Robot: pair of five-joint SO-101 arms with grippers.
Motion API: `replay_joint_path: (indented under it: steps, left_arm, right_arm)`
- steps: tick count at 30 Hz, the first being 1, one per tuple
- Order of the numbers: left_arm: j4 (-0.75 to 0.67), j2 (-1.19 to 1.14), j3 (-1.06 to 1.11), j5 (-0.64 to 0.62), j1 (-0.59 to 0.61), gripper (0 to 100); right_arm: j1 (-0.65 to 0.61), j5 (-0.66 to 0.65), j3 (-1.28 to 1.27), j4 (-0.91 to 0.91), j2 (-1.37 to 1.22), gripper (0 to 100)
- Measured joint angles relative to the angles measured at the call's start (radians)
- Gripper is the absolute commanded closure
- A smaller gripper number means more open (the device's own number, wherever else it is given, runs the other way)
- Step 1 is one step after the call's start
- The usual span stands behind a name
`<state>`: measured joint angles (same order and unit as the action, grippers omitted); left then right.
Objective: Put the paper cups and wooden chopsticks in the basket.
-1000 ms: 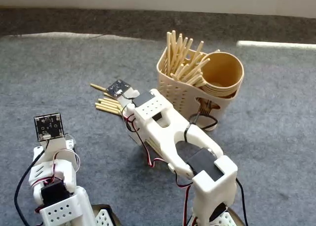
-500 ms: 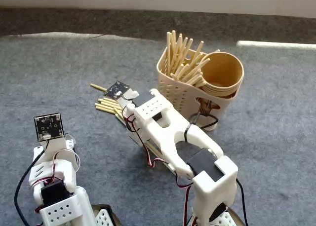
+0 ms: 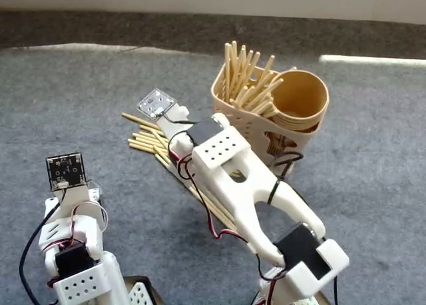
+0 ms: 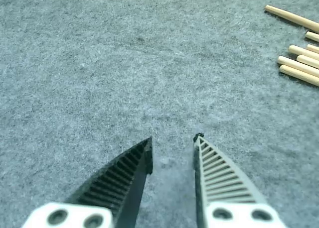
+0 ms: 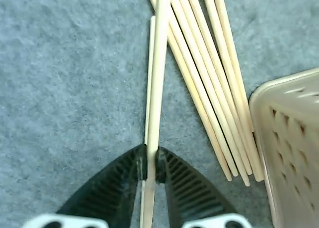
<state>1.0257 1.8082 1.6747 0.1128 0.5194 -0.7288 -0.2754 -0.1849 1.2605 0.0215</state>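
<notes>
Fingers point(image 5: 124, 175) of right gripper point(image 5: 151, 156) clamped on chopstick point(image 5: 158, 63), above loose chopsticks point(image 5: 214, 78) lying on carpet point(image 5: 60, 63) beside basket point(image 5: 289, 138), toward far edge. Best approach: lift clear of pile, tip upright, drop in beside paper cups point(image 3: 303, 98). Left gripper point(image 4: 173, 143) part open, empty.

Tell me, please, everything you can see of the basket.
The basket is cream plastic by its look, its walls pierced by rows of small holes. It stands on the grey carpet, holding a sheaf of chopsticks on end and nested cups. Beside it on the carpet lie loose chopsticks.
</notes>
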Motion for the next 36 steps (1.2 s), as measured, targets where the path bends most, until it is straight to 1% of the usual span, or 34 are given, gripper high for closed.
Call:
replay_joint_path:
  steps: [4, 15, 21, 27, 31, 36]
  left_arm:
    - [0.000, 0.000, 0.000, 0.000, 0.000, 86]
    - [0.000, 0.000, 0.000, 0.000, 0.000, 86]
    - [0.000, 0.000, 0.000, 0.000, 0.000, 86]
    - [0.000, 0.000, 0.000, 0.000, 0.000, 86]
    - [0.000, 0.000, 0.000, 0.000, 0.000, 86]
    - [0.000, 0.000, 0.000, 0.000, 0.000, 86]
  right_arm:
    - [0.000, 0.005, 0.000, 0.043, 0.100, 99.2]
    - [0.000, 0.175, 0.000, 0.081, 0.411, 99.2]
    - [0.000, 0.193, 0.000, 0.075, 0.586, 99.2]
    - [0.006, 0.193, 0.000, -0.029, 0.770, 99.2]
    - [0.080, 0.193, 0.000, -0.129, 0.819, 99.2]
    - [0.161, 0.193, 0.000, -0.275, 0.821, 99.2]
